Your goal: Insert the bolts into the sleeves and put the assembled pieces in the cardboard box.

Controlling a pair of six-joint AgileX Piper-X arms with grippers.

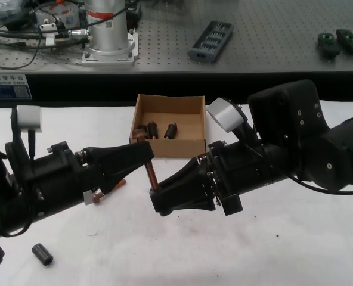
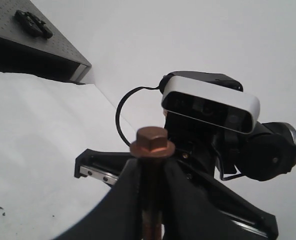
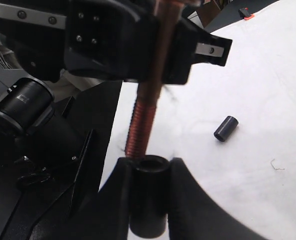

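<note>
pinching the bolt (image 2: 152,144), left gripper (image 2: 151,169); right gripper (image 3: 149,166) holds a sleeve (image 3: 148,197) beside it

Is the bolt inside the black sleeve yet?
Not yet. The bolt ends at the rim of the sleeve held in the right gripper; the sleeve's hole shows empty.
</note>
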